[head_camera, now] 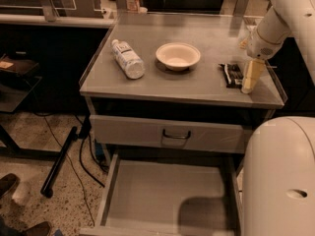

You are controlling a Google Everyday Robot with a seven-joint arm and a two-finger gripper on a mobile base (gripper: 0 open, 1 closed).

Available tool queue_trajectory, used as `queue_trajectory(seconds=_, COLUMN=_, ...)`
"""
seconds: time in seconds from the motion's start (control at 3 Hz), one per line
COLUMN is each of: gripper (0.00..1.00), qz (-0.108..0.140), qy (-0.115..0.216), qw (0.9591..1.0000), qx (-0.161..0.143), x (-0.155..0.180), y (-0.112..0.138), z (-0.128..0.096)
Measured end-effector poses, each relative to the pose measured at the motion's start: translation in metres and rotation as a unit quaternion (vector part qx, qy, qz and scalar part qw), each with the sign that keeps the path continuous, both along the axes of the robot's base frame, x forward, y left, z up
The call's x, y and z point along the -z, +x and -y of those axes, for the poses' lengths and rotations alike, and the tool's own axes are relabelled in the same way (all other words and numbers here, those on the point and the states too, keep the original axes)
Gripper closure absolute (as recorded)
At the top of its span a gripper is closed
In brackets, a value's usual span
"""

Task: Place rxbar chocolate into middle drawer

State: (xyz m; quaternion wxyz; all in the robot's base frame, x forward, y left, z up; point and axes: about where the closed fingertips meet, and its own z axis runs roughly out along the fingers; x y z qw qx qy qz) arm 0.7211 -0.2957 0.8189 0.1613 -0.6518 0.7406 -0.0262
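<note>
At far left, dark cables [86, 154] trail over the speckled floor beside a black bar [59, 162] that leans out from the grey table [197, 86]. On the table's left side a clear plastic bottle [128, 59] lies on its side, its cap toward the back and its base toward the front. A strip of open surface separates it from the pale bowl [178, 56], which stands upright near the middle, well back from the front edge. More open surface runs along the front edge below both.

Under the tabletop, the closed drawer front [128, 131] carries its dark loop handle [176, 134]. Below that the middle drawer [147, 193] is pulled out toward the camera, with low side walls at left and right, its flat floor open from above and a shadow on its right half.

Right of the bowl, the rxbar chocolate [230, 74] lies flat on the table, near the right rim and short of the front edge. My pincer [250, 76] points down just beside the bar's right side, its tip close to the table near the front right corner. It is open, and I cannot make out a grip on the bar. My white arm [280, 18] slants in from the upper right, and my rounded body [280, 181] fills the lower right, overlapping the drawer's right wall.
</note>
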Motion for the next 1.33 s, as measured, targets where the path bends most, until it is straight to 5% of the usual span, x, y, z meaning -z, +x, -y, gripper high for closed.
queue_trajectory(seconds=1.0, gripper=0.64, qz=0.0, qy=0.0, qw=1.0, qx=0.0, x=0.0005, y=0.0002, z=0.0002)
queue_trajectory(seconds=1.33, gripper=0.95, qz=0.0, qy=0.0, qw=1.0, qx=0.0, x=0.0006, y=0.0002, z=0.0002)
